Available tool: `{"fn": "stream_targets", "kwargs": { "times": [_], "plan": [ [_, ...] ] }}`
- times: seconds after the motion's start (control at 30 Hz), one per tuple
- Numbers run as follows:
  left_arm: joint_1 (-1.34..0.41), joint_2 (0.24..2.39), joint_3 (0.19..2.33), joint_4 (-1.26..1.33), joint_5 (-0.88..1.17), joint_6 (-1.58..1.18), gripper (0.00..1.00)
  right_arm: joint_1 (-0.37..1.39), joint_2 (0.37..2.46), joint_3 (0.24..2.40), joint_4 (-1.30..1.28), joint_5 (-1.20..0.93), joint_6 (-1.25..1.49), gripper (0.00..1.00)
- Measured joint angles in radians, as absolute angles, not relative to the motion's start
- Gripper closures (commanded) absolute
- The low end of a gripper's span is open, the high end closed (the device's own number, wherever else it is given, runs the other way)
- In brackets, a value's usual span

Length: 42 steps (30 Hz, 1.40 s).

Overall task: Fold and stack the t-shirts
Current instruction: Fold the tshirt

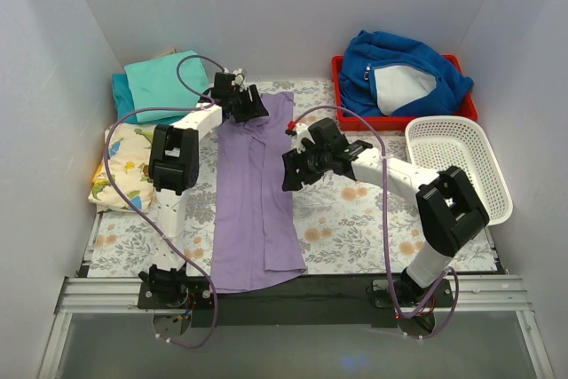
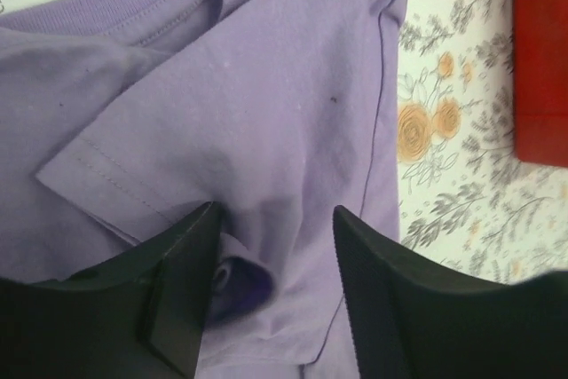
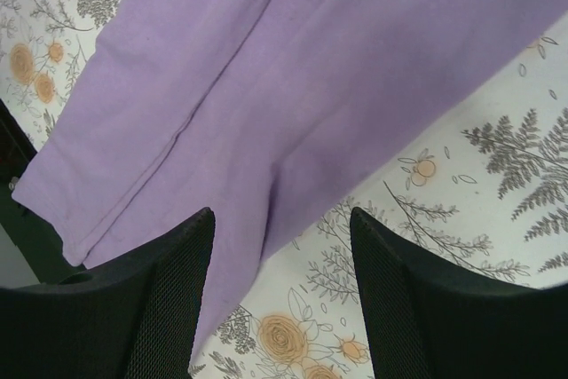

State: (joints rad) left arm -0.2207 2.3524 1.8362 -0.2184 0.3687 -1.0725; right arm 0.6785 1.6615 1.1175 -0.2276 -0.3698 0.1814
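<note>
Counter (image 1: 355, 219) under a flowered cover, walled on three sides.

Far left: a folded printed cloth (image 1: 120, 166), yellowish, lies at the counter's left edge. Behind it, in the back-left corner, a folded turquoise t-shirt (image 1: 164, 77) lies on a darker teal t-shirt (image 1: 118, 90), whose edge shows on the left.

Left of centre: the left gripper (image 1: 241, 102) is down on the far end of the lavender t-shirt (image 1: 253, 210). Its wrist view shows the collar (image 2: 106, 11) and a short sleeve (image 2: 177, 157) folded inward. The jaws stand apart, pressed into the fabric. A small pucker of cloth is bunched against one of the fingers (image 2: 186, 272), not yet pinched.

Centre: the lavender t-shirt lies lengthwise, folded into a long narrow strip. Its hem hangs over the counter's near edge.

Right of centre: the right gripper (image 1: 291, 170) hangs over the strip's right edge, about midway along. Jaws released, nothing between them, shirt edge and flowered cover below.

Back right: a red tray (image 1: 470, 111) holds a bulky blue fleece jacket (image 1: 399, 64), its grey lining showing.

Far right: a white basket (image 1: 457, 161) sits just in front of the tray.
</note>
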Motion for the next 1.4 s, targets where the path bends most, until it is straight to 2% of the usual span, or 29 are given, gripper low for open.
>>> {"fn": "stream_targets", "kwargs": {
  "times": [0.03, 0.07, 0.17, 0.47, 0.83, 0.93, 0.97, 1.0, 1.03, 1.1, 1.4],
  "plan": [
    [-0.223, 2.35, 1.833, -0.223, 0.365, -1.071, 0.57, 0.689, 1.667, 1.122, -0.226, -0.371, 0.183, 0.32],
    [-0.225, 2.348, 1.827, -0.228, 0.361, -1.069, 0.73, 0.697, 1.671, 1.126, -0.224, -0.371, 0.184, 0.32],
    [-0.228, 2.346, 1.821, -0.244, 0.346, -1.065, 1.0, 0.708, 1.677, 1.131, -0.215, -0.371, 0.185, 0.32],
    [-0.228, 2.344, 1.84, -0.284, 0.267, -1.051, 1.0, 0.714, 1.687, 1.119, -0.168, -0.432, 0.205, 0.33],
    [-0.228, 2.289, 1.852, -0.255, 0.133, -1.019, 1.0, 0.762, 1.798, 1.08, -0.125, -0.501, 0.246, 0.34],
    [-0.228, 2.287, 1.852, -0.243, 0.101, -1.003, 0.76, 0.769, 1.812, 1.08, -0.123, -0.501, 0.257, 0.34],
    [-0.228, 2.287, 1.852, -0.243, 0.088, -0.997, 0.65, 0.771, 1.816, 1.079, -0.123, -0.501, 0.259, 0.34],
    [-0.228, 2.287, 1.852, -0.242, 0.077, -0.991, 0.39, 0.773, 1.819, 1.077, -0.122, -0.501, 0.26, 0.34],
    [-0.228, 2.287, 1.852, -0.242, 0.066, -0.982, 0.34, 0.773, 1.822, 1.076, -0.122, -0.5, 0.261, 0.34],
    [-0.228, 2.288, 1.852, -0.241, 0.036, -0.988, 0.29, 0.775, 1.825, 1.069, -0.121, -0.5, 0.262, 0.34],
    [-0.228, 2.276, 1.822, -0.266, -0.019, -0.965, 0.28, 0.781, 1.827, 1.064, -0.122, -0.481, 0.262, 0.35]
  ]
}}
